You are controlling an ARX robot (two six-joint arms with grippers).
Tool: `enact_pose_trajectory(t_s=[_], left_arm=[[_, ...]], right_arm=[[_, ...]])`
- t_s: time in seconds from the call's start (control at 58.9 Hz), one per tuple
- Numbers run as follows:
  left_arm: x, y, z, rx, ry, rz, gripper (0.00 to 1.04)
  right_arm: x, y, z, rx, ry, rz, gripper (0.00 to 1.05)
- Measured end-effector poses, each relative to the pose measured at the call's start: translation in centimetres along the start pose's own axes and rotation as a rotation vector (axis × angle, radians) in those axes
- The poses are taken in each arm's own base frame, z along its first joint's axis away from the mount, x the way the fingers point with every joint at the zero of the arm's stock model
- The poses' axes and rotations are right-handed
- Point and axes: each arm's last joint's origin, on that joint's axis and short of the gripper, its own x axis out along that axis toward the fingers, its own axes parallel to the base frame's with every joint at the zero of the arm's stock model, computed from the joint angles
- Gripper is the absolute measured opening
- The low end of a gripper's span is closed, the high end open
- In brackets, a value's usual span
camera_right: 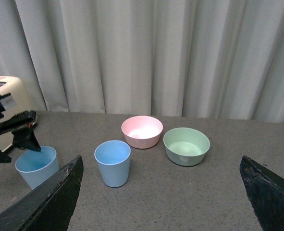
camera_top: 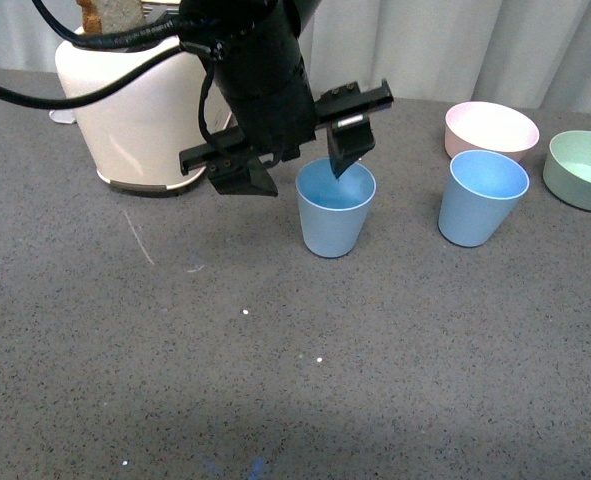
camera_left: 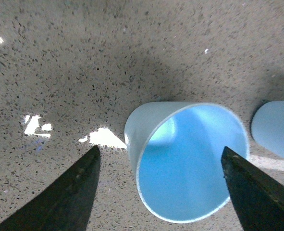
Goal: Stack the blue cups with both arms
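Observation:
Two light blue cups stand upright on the grey table. The left cup (camera_top: 335, 212) sits mid-table and the right cup (camera_top: 482, 198) stands apart to its right. My left gripper (camera_top: 295, 165) is open and hangs at the left cup's rim, one finger on each side. In the left wrist view the left cup (camera_left: 180, 163) lies between the two dark fingers of the left gripper (camera_left: 159, 149), with the other cup (camera_left: 276, 134) at the edge. My right gripper (camera_right: 161, 159) is open and empty, held back from the table, facing both cups (camera_right: 112, 162) (camera_right: 36, 166). It is out of the front view.
A cream toaster (camera_top: 140, 110) stands at the back left, just behind my left arm. A pink bowl (camera_top: 490, 128) and a green bowl (camera_top: 582, 168) sit at the back right, behind the right cup. A white curtain hangs behind the table.

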Motion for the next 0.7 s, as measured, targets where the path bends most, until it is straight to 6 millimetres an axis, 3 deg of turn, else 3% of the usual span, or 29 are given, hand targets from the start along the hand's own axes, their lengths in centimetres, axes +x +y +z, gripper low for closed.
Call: enact_pose_trajectory(t_s=[0.136,0.204,0.289,0.357,0.391,0.459,0.527,0.679,0.696], left_arm=[[-1.8,0.1,0.5,-0.005,-0.04,0.001,0.98],[-2.1,0.2,0.6,0.022,-0.097,0.012,0.98],[-2.0,2.9,-0.6,0.187,-0.513,0.116,0.8],[-2.8,5.5,-2.1,0.276,-0.672,0.12,0.69],[-3.9,7.1,-2.8,0.308,-0.787,0.103,0.62],[-8.3,9.7,-3.8,0.309,-1.053,0.042,0.44],[-11.0,11.6,-4.8,0.312,-1.118,0.044,0.29],[-12.2,14.7,-7.9,0.341,-1.067,0.067,0.03],[-12.5,15.2,-8.5,0.348,-1.057,0.067,0.04]], right_arm=[[0.0,0.0,0.0,0.0,0.0,0.0,0.95],[0.0,0.0,0.0,0.0,0.0,0.0,0.95],[0.0,0.0,0.0,0.0,0.0,0.0,0.95],[0.0,0.0,0.0,0.0,0.0,0.0,0.95],[0.0,0.0,0.0,0.0,0.0,0.0,0.95],[0.0,0.0,0.0,0.0,0.0,0.0,0.95],[0.0,0.0,0.0,0.0,0.0,0.0,0.95],[0.0,0.0,0.0,0.0,0.0,0.0,0.95],[0.0,0.0,0.0,0.0,0.0,0.0,0.95]])
